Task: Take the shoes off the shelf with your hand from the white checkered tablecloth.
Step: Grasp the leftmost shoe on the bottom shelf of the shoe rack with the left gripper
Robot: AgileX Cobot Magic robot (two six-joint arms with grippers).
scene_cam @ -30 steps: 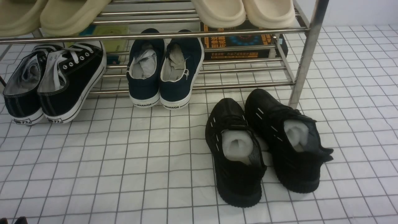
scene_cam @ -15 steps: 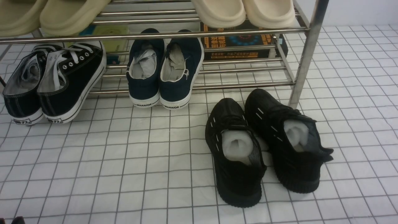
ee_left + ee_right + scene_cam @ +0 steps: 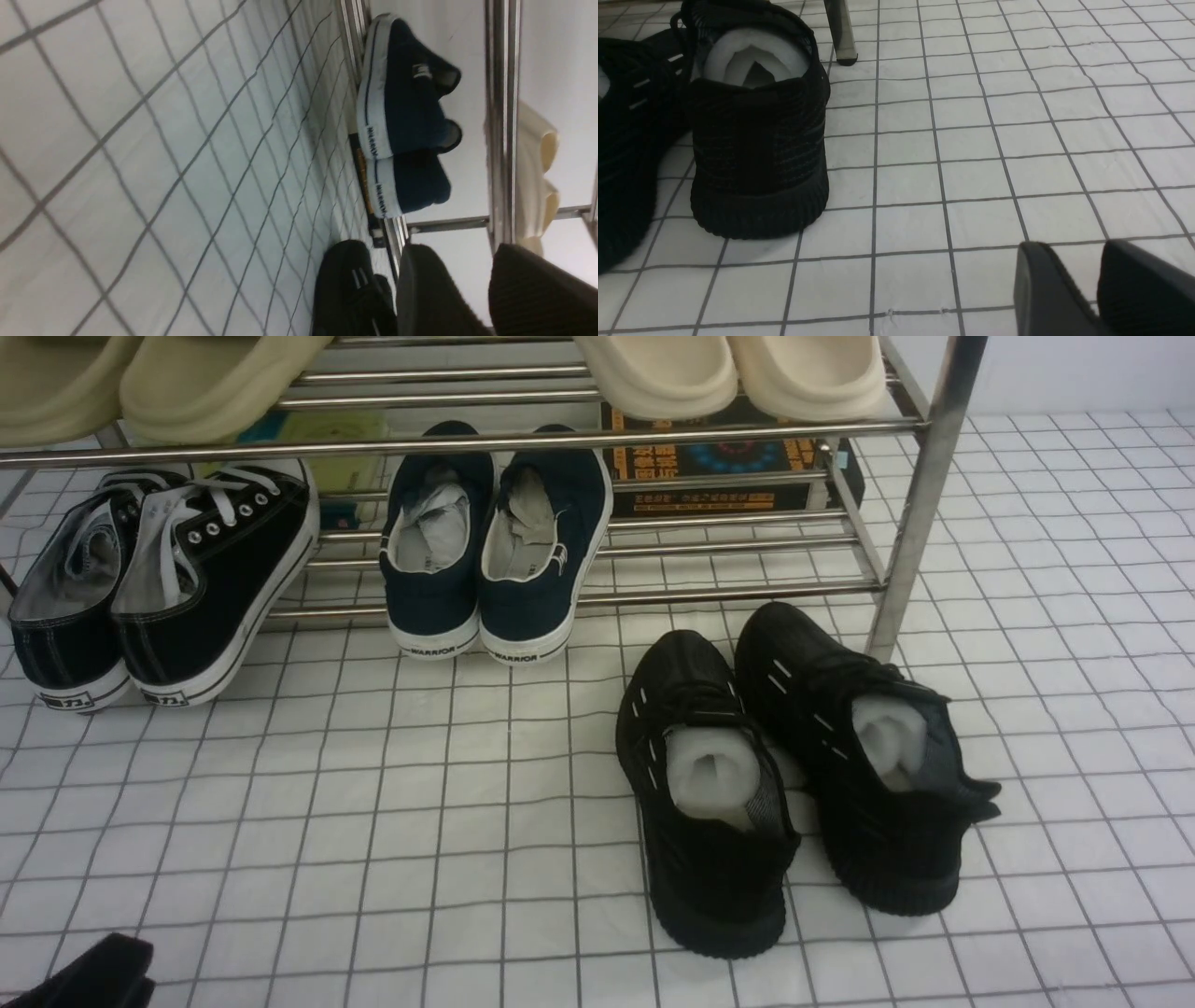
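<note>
My left end effector (image 3: 86, 973), jaws part-open and empty, sits at the near-left corner of the tablecloth (image 3: 420, 803). The lace-up sneakers (image 3: 159, 588) lie straight ahead, heels toward me, at the left end of the shelf (image 3: 920, 523).

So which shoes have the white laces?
The black canvas pair at the left end of the shelf. The navy pair has no laces, and the black knit pair shows only white dashes.

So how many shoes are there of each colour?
Black lace-up sneakers with white laces: 2
Navy slip-on sneakers: 2
All-black knit sneakers: 2
Beige slippers: 2
Cream slippers: 2
Total: 10 shoes
</note>
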